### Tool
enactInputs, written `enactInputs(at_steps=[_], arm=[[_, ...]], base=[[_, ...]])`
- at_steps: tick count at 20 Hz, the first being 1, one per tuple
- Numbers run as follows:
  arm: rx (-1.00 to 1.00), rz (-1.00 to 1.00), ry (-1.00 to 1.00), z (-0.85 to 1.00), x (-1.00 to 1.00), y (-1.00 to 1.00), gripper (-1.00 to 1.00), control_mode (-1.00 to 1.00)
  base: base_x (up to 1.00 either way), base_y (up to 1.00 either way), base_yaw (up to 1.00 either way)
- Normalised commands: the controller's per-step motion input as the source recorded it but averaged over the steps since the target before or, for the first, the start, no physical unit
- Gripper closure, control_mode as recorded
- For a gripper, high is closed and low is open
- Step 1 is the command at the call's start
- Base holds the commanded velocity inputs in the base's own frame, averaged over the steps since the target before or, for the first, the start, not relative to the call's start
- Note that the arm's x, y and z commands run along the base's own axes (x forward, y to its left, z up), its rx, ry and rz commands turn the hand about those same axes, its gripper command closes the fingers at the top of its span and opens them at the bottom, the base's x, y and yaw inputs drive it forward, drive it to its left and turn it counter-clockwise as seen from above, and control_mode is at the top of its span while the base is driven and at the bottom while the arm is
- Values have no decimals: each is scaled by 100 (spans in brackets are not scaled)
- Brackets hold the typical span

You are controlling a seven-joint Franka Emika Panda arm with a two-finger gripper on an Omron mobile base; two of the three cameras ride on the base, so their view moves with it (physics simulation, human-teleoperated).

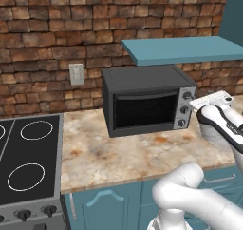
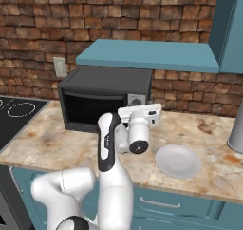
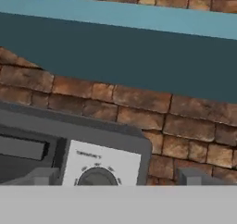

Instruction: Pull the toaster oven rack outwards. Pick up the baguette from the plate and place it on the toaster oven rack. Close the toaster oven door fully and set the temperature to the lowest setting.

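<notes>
The dark grey toaster oven (image 1: 142,84) stands on the counter against the brick wall, and its door (image 1: 144,110) is up and shut. Its dark glass hides the rack and the baguette. My gripper (image 1: 191,101) is at the oven's silver side panel, level with the top knob (image 1: 186,96). In the hand view that knob (image 3: 97,177) sits low, between my gripper's (image 3: 115,177) two grey fingertips (image 3: 41,176), which stand wide apart and do not touch it. The white plate (image 2: 179,161) lies bare on the counter to the right of the oven (image 2: 104,98).
A teal shelf (image 1: 185,48) hangs just above the oven. The black stovetop (image 1: 28,158) lies to the left, with a wall outlet (image 1: 76,74) behind. A grey cylinder (image 2: 236,129) stands at the far right of the counter.
</notes>
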Motion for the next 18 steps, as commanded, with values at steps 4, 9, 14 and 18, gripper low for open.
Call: enactInputs(at_steps=[4,9,14,18], arm=[[97,0,36,26,-4,0,-100,-100],[95,0,21,7,-27,1,-100,-100],[96,-4,3,16,-25,6,-100,-100],[91,-4,1,34,-1,16,-100,-100]], base=[[0,0,0],[0,0,0],[0,0,0],[0,0,0]])
